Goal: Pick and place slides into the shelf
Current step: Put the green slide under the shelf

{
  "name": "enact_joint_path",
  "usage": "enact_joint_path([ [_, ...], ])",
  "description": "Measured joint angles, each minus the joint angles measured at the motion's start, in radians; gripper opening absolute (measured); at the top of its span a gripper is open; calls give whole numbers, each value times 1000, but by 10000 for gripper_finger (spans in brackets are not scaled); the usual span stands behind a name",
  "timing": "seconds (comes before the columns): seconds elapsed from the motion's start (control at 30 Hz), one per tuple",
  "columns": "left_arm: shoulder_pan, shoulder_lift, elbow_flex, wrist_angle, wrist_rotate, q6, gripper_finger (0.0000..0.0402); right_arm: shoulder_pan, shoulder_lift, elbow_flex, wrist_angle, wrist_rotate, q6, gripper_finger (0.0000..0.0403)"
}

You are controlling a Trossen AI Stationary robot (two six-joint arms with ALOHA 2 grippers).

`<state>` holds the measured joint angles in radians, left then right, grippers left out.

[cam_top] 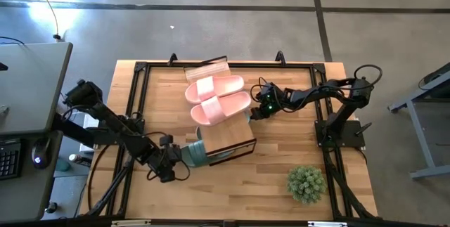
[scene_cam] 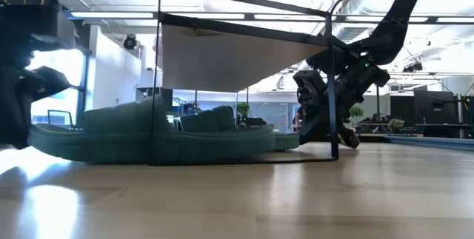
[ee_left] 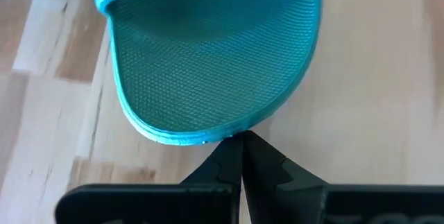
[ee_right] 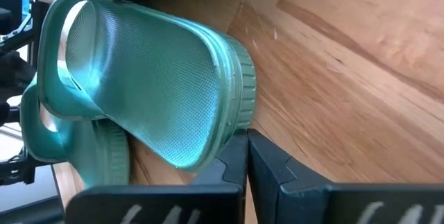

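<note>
Atop shelf (cam_top: 235,137): 2 pink slides (cam_top: 216,98)

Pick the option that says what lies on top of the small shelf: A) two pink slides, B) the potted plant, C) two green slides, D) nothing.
A: the high view shows two pink slides lying side by side on the shelf's wood top, while the potted plant stands apart on the table near the right arm's base.

Two pale pink slides (cam_top: 216,99), sage-green slide (ee_left: 208,57) with fine mesh-textured footbed, light wood shelf (cam_top: 228,137), black frame
</note>
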<state>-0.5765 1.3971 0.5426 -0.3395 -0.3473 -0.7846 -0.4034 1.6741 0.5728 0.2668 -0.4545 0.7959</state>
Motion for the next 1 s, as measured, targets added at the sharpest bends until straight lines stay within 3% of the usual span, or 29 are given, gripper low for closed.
enact_joint_path([
  [0.33,61,55,0,116,-2,78,0,0,0,0,0,-2,0,0],
  [0.73,59,61,0,117,-11,74,0,-1,-5,0,-6,11,8,0],
  [1.0,60,61,0,112,-19,73,0,-32,-92,0,-123,121,-54,0],
])
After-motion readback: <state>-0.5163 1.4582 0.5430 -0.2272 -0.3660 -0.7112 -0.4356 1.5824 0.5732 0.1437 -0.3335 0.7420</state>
